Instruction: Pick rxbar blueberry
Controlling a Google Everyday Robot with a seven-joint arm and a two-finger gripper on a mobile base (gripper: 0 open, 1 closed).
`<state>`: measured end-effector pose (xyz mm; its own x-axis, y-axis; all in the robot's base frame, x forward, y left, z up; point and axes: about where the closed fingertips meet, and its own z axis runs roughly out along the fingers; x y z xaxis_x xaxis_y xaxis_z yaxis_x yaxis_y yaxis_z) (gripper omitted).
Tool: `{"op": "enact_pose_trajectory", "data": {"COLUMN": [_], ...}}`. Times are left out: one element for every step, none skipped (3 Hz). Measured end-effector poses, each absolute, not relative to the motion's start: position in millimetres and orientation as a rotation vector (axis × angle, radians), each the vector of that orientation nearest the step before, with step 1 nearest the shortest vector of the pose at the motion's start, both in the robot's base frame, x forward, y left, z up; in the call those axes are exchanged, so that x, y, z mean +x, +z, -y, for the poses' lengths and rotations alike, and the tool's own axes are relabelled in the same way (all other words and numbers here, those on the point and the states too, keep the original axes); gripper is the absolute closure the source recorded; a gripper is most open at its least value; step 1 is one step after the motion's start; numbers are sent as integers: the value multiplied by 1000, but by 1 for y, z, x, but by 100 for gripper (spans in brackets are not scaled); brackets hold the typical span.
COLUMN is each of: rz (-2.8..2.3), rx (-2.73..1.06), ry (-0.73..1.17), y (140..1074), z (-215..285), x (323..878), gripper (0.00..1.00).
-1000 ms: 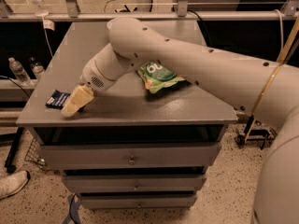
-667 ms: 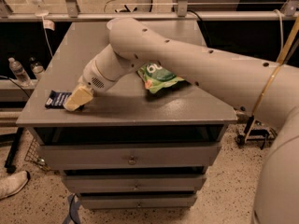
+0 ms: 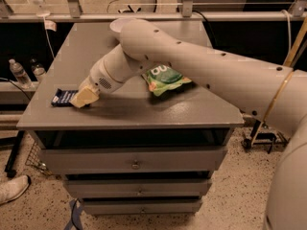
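Note:
The rxbar blueberry [image 3: 63, 97] is a small flat dark navy wrapper with white lettering, lying near the left front edge of the grey cabinet top [image 3: 124, 109]. My gripper [image 3: 82, 98] is at the end of the long white arm, low over the top, with its cream fingertips right at the bar's right end, covering that end. A green puffy snack bag [image 3: 165, 79] lies in the middle of the top, partly behind the arm.
The grey cabinet has drawers [image 3: 134, 159] below its top. Water bottles [image 3: 20, 74] stand on a low shelf to the left. A white shoe [image 3: 13, 188] is on the speckled floor at lower left. A metal rail [image 3: 153, 16] runs behind the cabinet.
The gripper has shifted slightly right and back along the top, closer onto the bar's right end. The bar has shifted slightly right and back; the green bag lies where it was.

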<state>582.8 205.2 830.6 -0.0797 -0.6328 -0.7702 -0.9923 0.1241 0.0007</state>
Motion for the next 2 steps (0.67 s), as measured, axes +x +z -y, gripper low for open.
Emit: {"op": "enact_pose_trajectory", "data": {"rz": [-1730,-1635], "rx": [-1515,-1452], "ry": [809,848], "y": [848,884], "z": [-194,-178], "x": [595,612], "gripper": [100,100]}}
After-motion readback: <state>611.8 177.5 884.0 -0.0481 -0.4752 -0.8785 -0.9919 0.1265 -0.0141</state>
